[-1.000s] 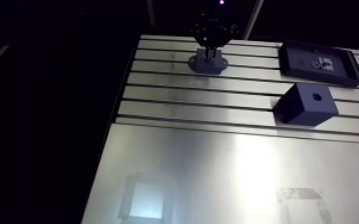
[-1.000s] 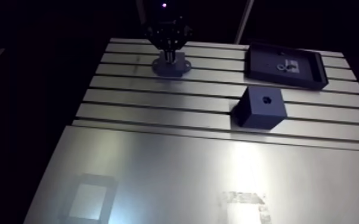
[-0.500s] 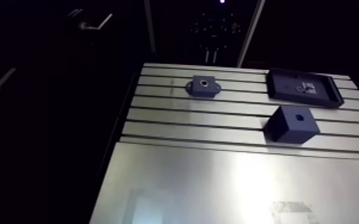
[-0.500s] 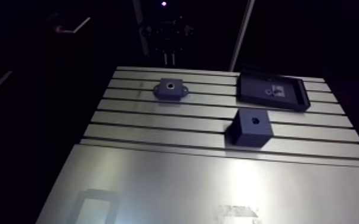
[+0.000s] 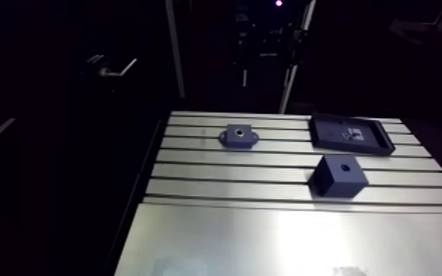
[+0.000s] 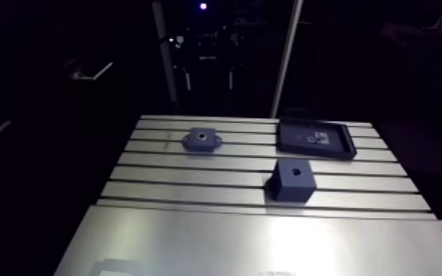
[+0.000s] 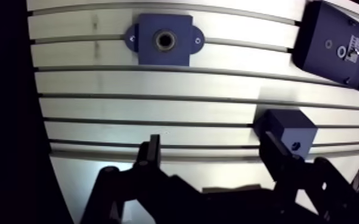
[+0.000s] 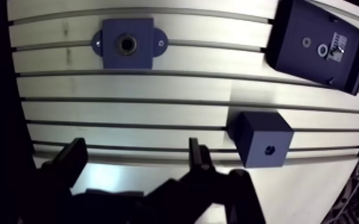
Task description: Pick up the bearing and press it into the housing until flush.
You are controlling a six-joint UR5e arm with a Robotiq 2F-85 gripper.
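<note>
Gripper hangs above the table with its 2 dark fingers spread wide and nothing between them. Well ahead of it sits the housing, a matte dark-blue square block with 2 rounded ears. The bearing shows as a greyish ring inside its round bore; I cannot tell whether it is flush. A dark-blue cube with 1 small hole stands near the fingers. A shallow dark tray holds small rings. The slotted aluminium table meets a smooth, glaring metal plate.
</note>
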